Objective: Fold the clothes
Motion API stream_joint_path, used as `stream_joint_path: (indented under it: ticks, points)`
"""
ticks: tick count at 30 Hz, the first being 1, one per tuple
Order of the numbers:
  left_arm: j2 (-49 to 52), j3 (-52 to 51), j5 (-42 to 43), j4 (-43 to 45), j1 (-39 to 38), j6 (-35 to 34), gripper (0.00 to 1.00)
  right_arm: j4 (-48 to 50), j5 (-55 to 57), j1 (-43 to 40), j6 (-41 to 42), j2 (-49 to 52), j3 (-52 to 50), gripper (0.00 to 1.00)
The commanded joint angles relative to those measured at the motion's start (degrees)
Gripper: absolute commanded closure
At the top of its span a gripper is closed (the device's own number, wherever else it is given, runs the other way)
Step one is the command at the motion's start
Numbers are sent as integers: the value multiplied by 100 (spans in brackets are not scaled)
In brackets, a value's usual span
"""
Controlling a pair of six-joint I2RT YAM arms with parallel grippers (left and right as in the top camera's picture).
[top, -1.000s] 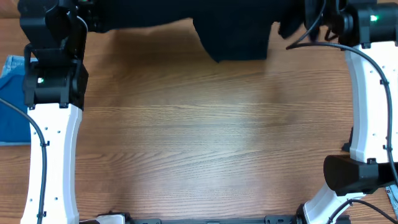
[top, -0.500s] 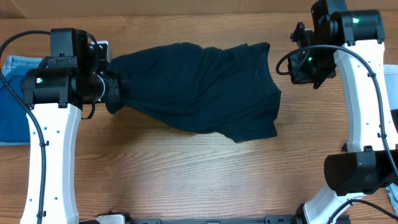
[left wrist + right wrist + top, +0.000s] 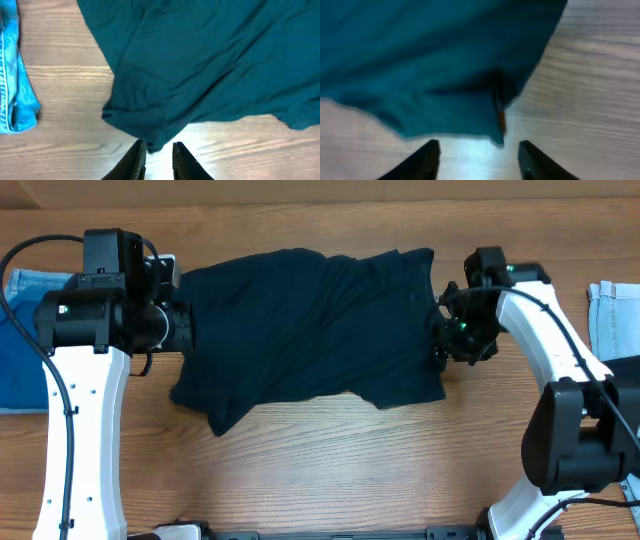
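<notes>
- Shirt (image 3: 310, 330): one dark blue-green garment, lying spread but rumpled on the bench (image 3: 330, 470), across the middle of its far half. It reaches close to the far edge, and a loose corner droops toward the near edge on the left side.
- Left claw (image 3: 159, 161): it sits at the shirt's left end. In the left wrist view the drooping corner of the cloth ends just in front of the fingertips (image 3: 139, 156). The two fingers stand a narrow gap apart with bare wood showing between them, so the claw is slightly parted and grips nothing.
- Right claw (image 3: 480, 159): it sits at the shirt's right end, low over the bench. In the right wrist view the hem lies just ahead of the fingers (image 3: 427, 159), not between them. The fingers are spread wide, with only pale wood in the gap. This view is blurred, so finer detail of the hem cannot be made out.
- Blue denim piece (image 3: 18, 340): one, bunched against the left edge of the bench and partly under the left arm in the overhead view. It lies apart from the shirt, with bare wood between the two.
- Paler denim piece (image 3: 612, 315): one, at the right edge of the bench beyond the right arm, well apart from the shirt.
- Count: one shirt, two denim pieces, two claws, both empty.
</notes>
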Motion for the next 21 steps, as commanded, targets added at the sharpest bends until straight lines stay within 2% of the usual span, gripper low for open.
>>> stream_joint_path:
  ticks: [1, 4, 13, 14, 15, 16, 18, 20, 21]
  points:
    - [0, 55, -28, 173, 57, 70, 76, 588, -39, -28, 101, -46, -737, 47]
    - [2, 55, -26, 258, 57, 70, 75, 874, -42, -26, 103, -46, -1180, 47]
    - [2, 55, -24, 247, 57, 70, 75, 1093, -321, -26, 103, -26, -1486, 49]
    - [2, 55, -24, 249, 57, 70, 75, 1128, -326, -26, 103, -26, -1537, 55]
    - [2, 55, -24, 249, 57, 70, 75, 1165, -369, -26, 103, -26, -1572, 73]
    - [2, 55, -24, 249, 57, 70, 75, 1207, -433, -26, 103, -26, -1606, 94]
    - [2, 55, -26, 249, 57, 70, 75, 1182, -472, -26, 168, -26, -1622, 96]
    - [2, 55, -28, 236, 57, 70, 75, 1095, -330, -66, 1139, -26, -1622, 96]
    - [2, 55, -26, 236, 57, 72, 75, 968, 50, -105, 1919, -26, -1622, 96]
